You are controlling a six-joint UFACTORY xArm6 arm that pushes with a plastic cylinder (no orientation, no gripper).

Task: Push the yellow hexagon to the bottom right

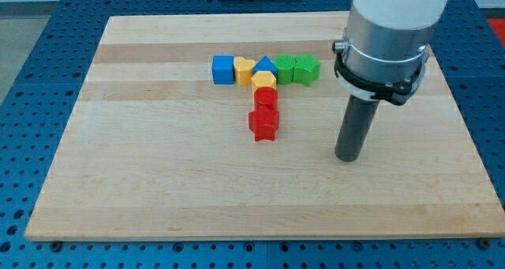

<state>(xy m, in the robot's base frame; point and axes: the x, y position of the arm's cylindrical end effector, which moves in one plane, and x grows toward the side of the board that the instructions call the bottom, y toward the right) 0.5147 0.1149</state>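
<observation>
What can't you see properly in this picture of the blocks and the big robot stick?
- Robot arm: cut off by the view's top edge.
- Red block between the yellow hexagon and the red star: partly covered by the star, shape unclear.
- Two green blocks: pressed together, shapes too small to tell.
- My tip: shows, right of the red star, touching no block.

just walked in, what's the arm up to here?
My tip rests on the board, out to the view's right of the block cluster, touching nothing. The yellow hexagon sits mid-cluster, under the blue triangle and above the two red blocks. It has not been pushed toward the bottom right yet.
</observation>
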